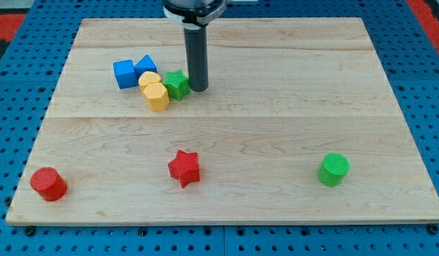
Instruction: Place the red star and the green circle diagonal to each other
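The upright dark rod descends from the view's top, my tip [198,88] resting on the board.

A wooden board [276,71] lies on a blue pegboard surface [432,107]. In the upper left part of the board there is a tight cluster of small blocks. A blue cube [124,74] touches a blue triangular block [145,65]. Just below them are two yellow blocks [150,79] [157,97], and a green star [177,84] touches them on the view's right. A red cylinder [48,183] stands alone near the bottom left corner.
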Motion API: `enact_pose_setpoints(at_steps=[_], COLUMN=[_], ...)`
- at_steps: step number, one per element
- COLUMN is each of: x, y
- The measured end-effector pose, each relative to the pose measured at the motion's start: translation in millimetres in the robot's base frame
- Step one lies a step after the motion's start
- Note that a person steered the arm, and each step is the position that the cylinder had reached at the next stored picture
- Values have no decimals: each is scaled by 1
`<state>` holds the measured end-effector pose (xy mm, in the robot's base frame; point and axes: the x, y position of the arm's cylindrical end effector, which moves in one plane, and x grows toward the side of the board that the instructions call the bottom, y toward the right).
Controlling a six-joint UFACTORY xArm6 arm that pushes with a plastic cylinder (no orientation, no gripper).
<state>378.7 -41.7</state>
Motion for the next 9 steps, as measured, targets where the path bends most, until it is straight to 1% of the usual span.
enact_pose_setpoints(at_steps=[4,5,6,7,8,9], x=[3,10,45,129,187,180], y=[36,139,251,306,279,237])
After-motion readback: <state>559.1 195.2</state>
